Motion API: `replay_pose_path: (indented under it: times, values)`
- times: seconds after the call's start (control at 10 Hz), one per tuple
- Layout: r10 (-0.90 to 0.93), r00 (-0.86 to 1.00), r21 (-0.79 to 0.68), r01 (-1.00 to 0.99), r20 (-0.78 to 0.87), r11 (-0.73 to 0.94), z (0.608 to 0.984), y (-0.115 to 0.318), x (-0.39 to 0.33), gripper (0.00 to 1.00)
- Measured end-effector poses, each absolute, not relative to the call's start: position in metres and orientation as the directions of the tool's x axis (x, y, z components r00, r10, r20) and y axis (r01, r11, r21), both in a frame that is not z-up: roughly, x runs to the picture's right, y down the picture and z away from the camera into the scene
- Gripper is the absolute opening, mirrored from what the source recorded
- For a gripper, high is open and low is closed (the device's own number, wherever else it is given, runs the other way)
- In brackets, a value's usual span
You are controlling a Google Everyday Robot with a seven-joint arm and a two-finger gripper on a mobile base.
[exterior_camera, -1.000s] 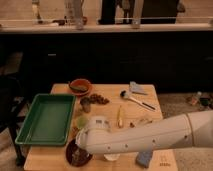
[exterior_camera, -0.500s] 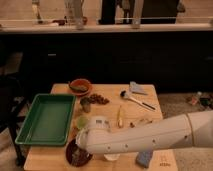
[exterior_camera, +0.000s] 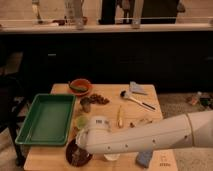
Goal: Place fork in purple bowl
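Observation:
The purple bowl (exterior_camera: 75, 155) sits at the table's front left corner, dark and shallow, partly covered by my arm. My white arm reaches in from the right across the front of the table. Its end, with the gripper (exterior_camera: 85, 144), hangs right over the bowl's far-right rim. The fork does not show in this view; it may be hidden under the arm's end or in the dark inside of the bowl.
A green tray (exterior_camera: 45, 119) lies at the left. Behind the arm are an orange bowl (exterior_camera: 80, 86), a black-handled spoon (exterior_camera: 135, 100), a yellow-handled utensil (exterior_camera: 119, 116) and a small grey cup (exterior_camera: 86, 105). A white cup (exterior_camera: 111, 157) stands in front of the arm. A blue sponge (exterior_camera: 145, 158) lies front right.

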State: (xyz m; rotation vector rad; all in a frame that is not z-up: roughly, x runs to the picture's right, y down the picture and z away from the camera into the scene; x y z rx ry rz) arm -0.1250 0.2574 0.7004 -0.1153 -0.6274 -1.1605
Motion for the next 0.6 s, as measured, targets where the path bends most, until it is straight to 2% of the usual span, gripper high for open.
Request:
replay_pose_path:
  times: [0.2, 0.3, 0.6]
  values:
    - [-0.819, 0.25, 0.229, 0.881, 0.517, 0.414, 0.7004, 0.2574, -0.125, 0.77]
    - [-0.819, 0.25, 0.23, 0.881, 0.517, 0.414, 0.7004, 0.2574, -0.125, 0.8]
    - [-0.819, 0.25, 0.23, 0.881, 0.517, 0.414, 0.7004, 0.2574, -0.1251, 0.8]
